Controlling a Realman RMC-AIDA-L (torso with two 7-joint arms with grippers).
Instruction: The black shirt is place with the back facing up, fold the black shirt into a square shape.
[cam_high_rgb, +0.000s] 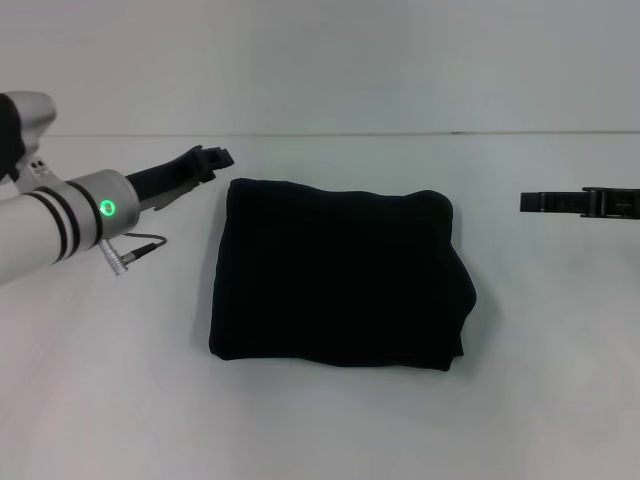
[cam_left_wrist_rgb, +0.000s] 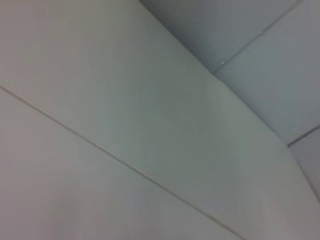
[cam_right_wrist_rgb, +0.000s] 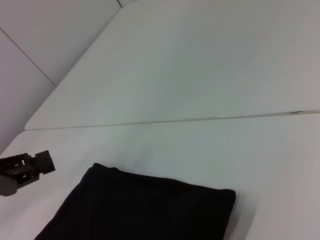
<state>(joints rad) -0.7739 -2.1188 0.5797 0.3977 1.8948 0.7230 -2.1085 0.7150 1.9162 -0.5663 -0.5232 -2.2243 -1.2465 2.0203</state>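
Folded to a near-square, black shirt (cam_high_rgb: 340, 275) mid-worktop (cam_high_rgb: 320, 430), bare surface all round. Left claw (cam_high_rgb: 205, 162) just beyond its far left corner, right claw (cam_high_rgb: 570, 203) well apart; openings: cannot tell.

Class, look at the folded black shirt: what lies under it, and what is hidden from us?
The black shirt lies folded on the white table, which shows all around it. The table beneath and the shirt's inner layers are covered. Neither the left gripper nor the right gripper touches it.
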